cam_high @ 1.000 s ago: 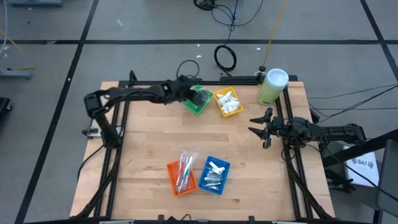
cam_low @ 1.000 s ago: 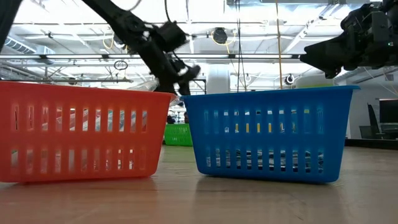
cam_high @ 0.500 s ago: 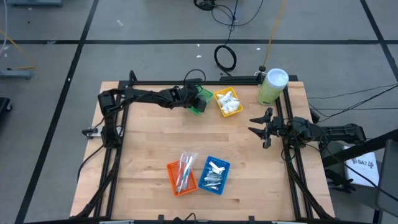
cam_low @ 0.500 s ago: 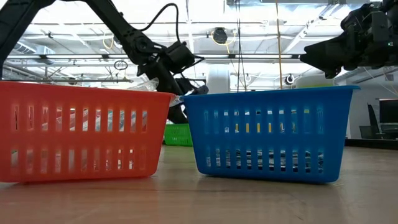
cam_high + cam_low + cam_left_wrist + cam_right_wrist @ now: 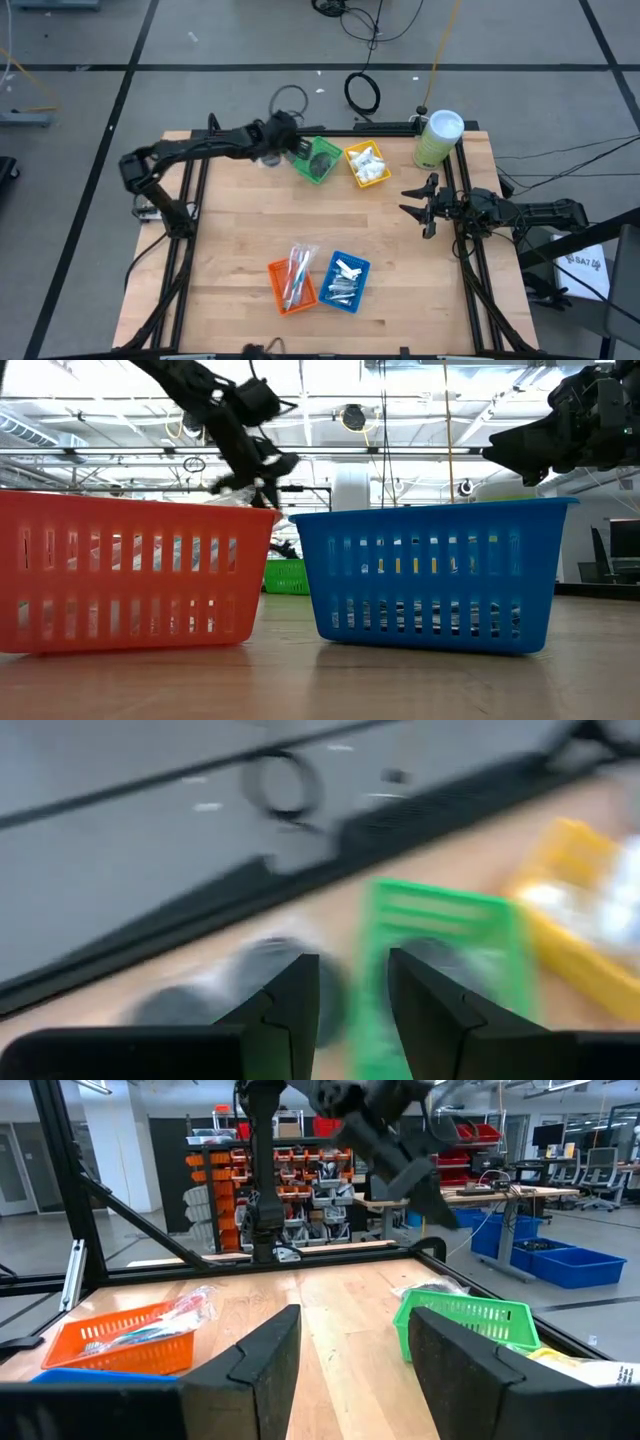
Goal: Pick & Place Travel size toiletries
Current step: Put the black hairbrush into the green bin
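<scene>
So we're looking at the left gripper (image 5: 352, 958) hanging just off the back corner of the green tray (image 5: 440, 915), fingers parted a little, and we're not seeing anything between them. On the wood just beside that tray we're making out what look like two dark grey discs (image 5: 262, 975), though it's blurry, so don't quote us. We're guessing the step in hand is getting the discs into the green tray, so the next move is calling for dropping squarely over one flat disc, pinching its edge, then lifting it over the rim. The right gripper (image 5: 408, 200) is waiting at the table's (image 5: 240, 230) right edge, fingers apart and empty. Counting up, we're getting four trays: the green one with dark stuff inside, a yellow tray (image 5: 352, 155) of white packets (image 5: 368, 165), an orange tray (image 5: 274, 285) of clear sticks (image 5: 296, 275), and a blue tray (image 5: 360, 268) of silver tubes (image 5: 343, 280). There's also one green canister (image 5: 437, 140). The items inside are too piled up for us to count.
</scene>
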